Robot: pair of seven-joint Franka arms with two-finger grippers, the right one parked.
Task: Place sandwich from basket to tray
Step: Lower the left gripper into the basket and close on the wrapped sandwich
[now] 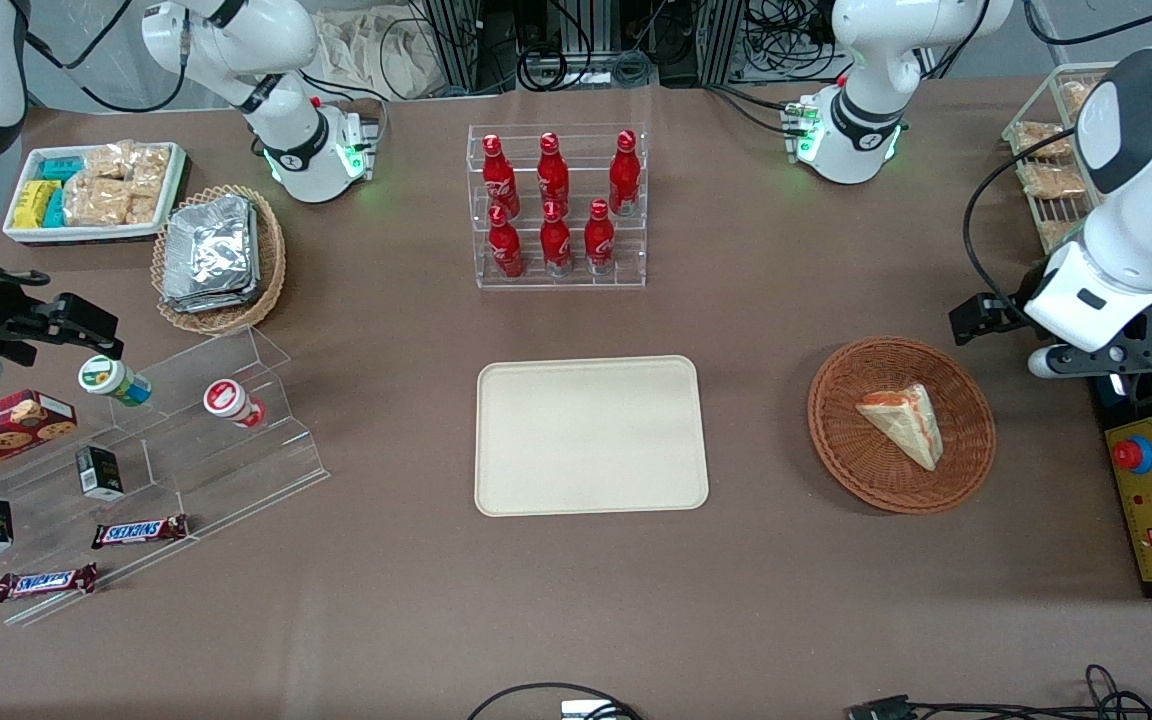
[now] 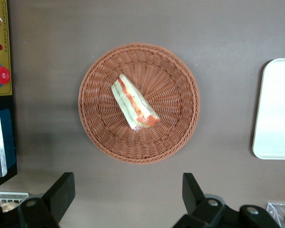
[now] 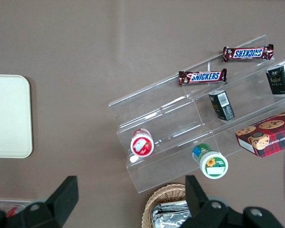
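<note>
One sandwich (image 2: 135, 104) in one basket (image 2: 180, 76); one tray (image 1: 591, 436) bare; gripper (image 2: 128, 194) spread above

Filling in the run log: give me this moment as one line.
stage: start | sandwich: in basket | tray: bare | gripper: open, above basket, holding nothing
</note>
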